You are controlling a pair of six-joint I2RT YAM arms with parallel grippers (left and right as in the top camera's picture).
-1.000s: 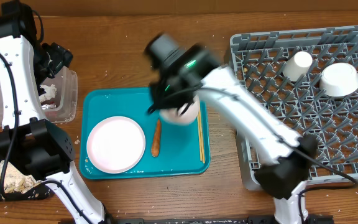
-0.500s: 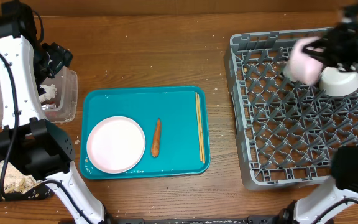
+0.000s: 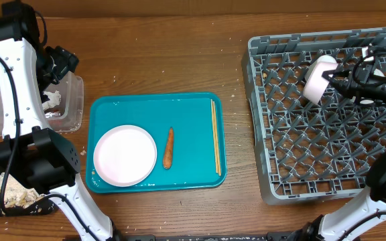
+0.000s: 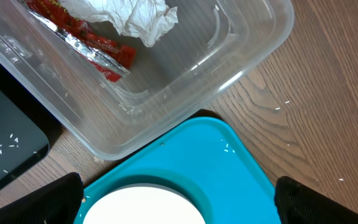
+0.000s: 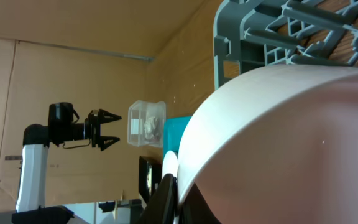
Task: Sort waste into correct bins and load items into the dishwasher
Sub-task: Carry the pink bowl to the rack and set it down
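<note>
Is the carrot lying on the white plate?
No, the carrot lies on the teal tray, beside the plate and apart from it.

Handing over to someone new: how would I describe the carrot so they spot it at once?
Find the teal tray in the middle of the table. The carrot lies on it, between the round white plate and the thin chopsticks. It is the only orange thing there, short and tapered.
</note>
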